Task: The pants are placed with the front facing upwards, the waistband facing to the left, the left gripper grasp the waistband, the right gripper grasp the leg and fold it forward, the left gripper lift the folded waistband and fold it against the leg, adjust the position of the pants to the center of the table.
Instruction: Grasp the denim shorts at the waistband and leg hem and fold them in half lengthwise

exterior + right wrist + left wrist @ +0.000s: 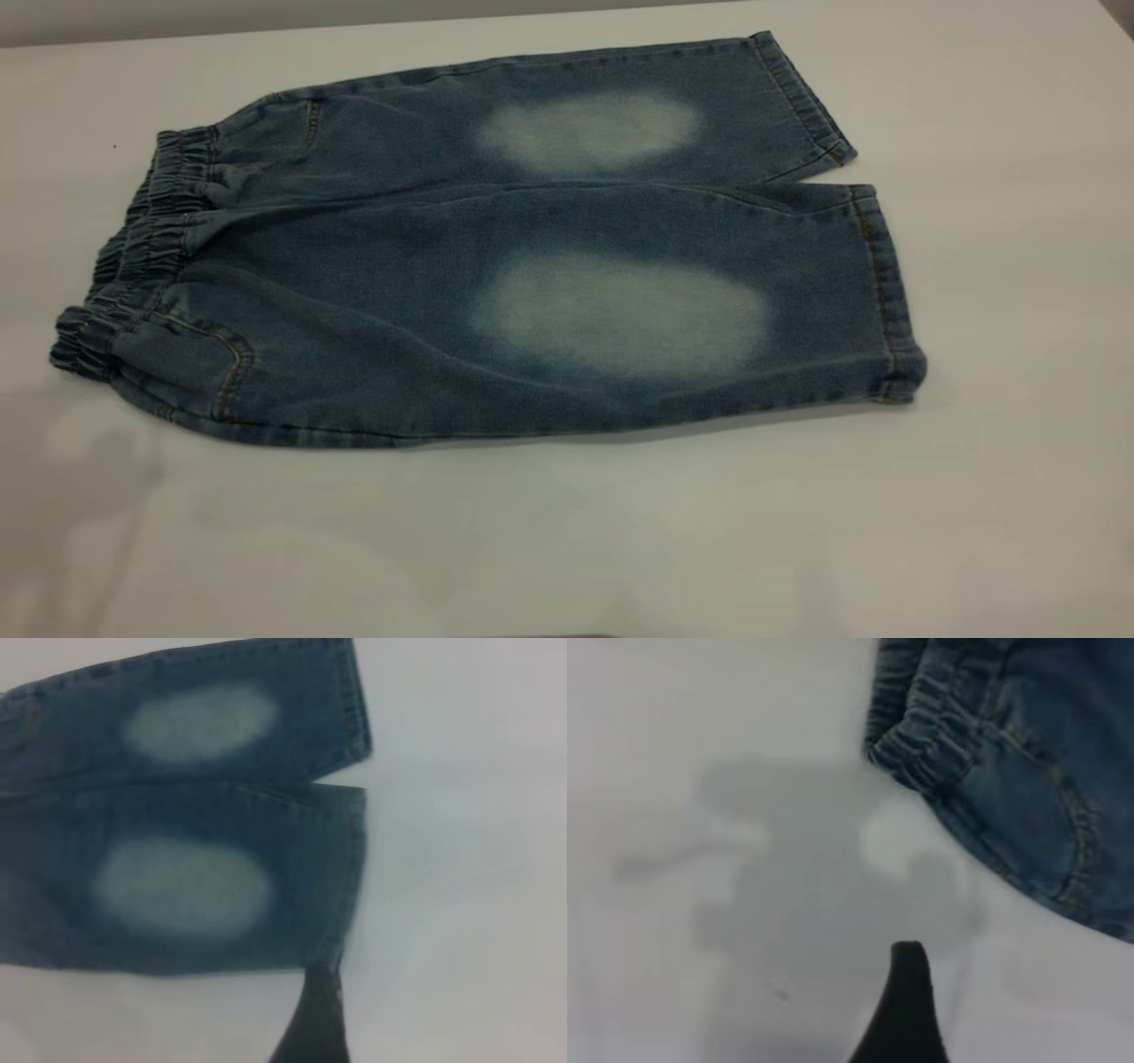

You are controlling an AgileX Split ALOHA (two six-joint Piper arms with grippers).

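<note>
On the white table (974, 496) the pants (496, 292) lie flat, waistband (133, 257) left. Both grippers' jaws: cannot tell.

The pants (496, 257) lie flat and unfolded across the upper middle of the exterior frame, the only obstacle on the table (567, 540); bare tabletop runs along roughly the lower third of the frame, down the right edge past the leg hems, and in a narrower strip at the left beside the waistband (133, 257). In the left wrist view one dark fingertip of the left gripper (905, 1010) stands over bare table, apart from the waistband corner. In the right wrist view a fingertip of the right gripper (317, 1014) sits at the nearer leg's (195, 881) hem corner, with open table beyond the hems.
</note>
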